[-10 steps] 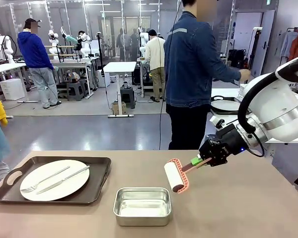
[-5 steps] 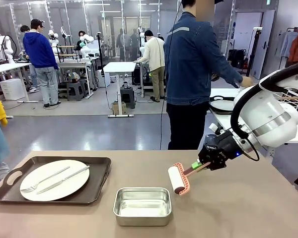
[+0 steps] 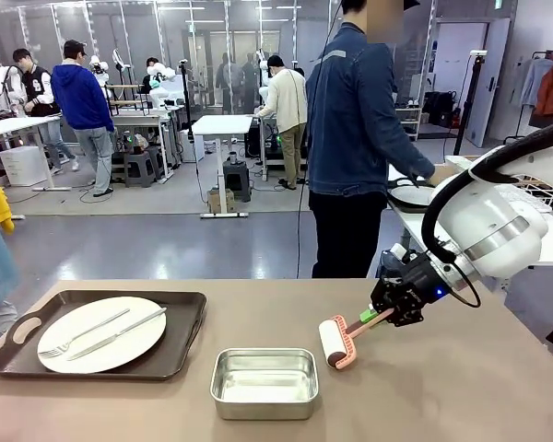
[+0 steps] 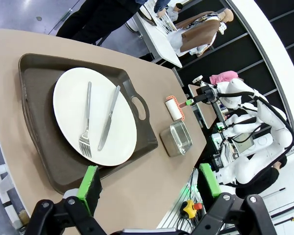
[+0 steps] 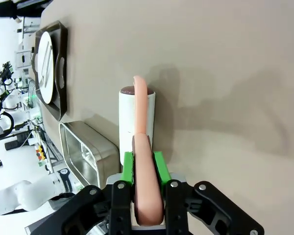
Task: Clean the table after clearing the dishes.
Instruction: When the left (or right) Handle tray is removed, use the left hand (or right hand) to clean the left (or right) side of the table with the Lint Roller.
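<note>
Right gripper [image 3: 369,316] is clenched on the pink handle of a lint roller [image 3: 333,343], held low over the beige bench [image 3: 442,387] near a steel pan [image 3: 264,382]. Left gripper [image 4: 149,182] hangs released off to the side of the plate [image 3: 101,333] with cutlery on its dark tray [image 3: 180,354] at the bench's left. Rolling leftward risks knocking the nearby pan.

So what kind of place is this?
Probably a robotics lab, not a restaurant: a white robot arm holds a white-and-pink lint roller at the matte beige-brown table, and people stand at white workbenches on an open grey floor.
</note>
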{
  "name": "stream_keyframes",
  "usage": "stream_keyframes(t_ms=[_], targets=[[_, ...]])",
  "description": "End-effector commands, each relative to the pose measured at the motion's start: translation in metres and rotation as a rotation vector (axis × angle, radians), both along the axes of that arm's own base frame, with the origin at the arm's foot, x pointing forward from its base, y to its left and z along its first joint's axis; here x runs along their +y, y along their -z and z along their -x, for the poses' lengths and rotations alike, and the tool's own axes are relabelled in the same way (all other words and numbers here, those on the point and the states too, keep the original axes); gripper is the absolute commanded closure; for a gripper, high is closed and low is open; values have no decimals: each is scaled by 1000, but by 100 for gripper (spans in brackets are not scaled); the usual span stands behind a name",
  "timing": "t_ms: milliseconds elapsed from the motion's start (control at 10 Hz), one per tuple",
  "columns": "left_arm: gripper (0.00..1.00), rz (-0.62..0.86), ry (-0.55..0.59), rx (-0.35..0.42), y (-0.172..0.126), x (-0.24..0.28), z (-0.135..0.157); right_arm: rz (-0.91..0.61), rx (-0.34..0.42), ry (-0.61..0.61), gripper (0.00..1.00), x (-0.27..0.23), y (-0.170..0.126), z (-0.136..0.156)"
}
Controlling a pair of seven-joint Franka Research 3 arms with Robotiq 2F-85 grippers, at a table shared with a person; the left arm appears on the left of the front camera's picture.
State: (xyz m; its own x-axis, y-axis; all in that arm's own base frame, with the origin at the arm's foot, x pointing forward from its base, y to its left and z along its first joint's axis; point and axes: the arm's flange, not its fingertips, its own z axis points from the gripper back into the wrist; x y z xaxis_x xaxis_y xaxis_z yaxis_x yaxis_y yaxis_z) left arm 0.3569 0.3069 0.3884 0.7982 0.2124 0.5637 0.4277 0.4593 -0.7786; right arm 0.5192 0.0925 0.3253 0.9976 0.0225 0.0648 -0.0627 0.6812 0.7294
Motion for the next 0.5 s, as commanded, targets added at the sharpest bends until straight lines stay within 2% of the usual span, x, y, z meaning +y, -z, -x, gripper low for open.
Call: stream_keyframes(t_ms=[0, 400], targets=[[0, -4, -1, -1, -2, 2, 3, 103, 55, 22, 79, -14, 18, -8], [0, -4, -1, -1, -2, 2, 3, 163, 48, 66, 79, -52, 34, 0]])
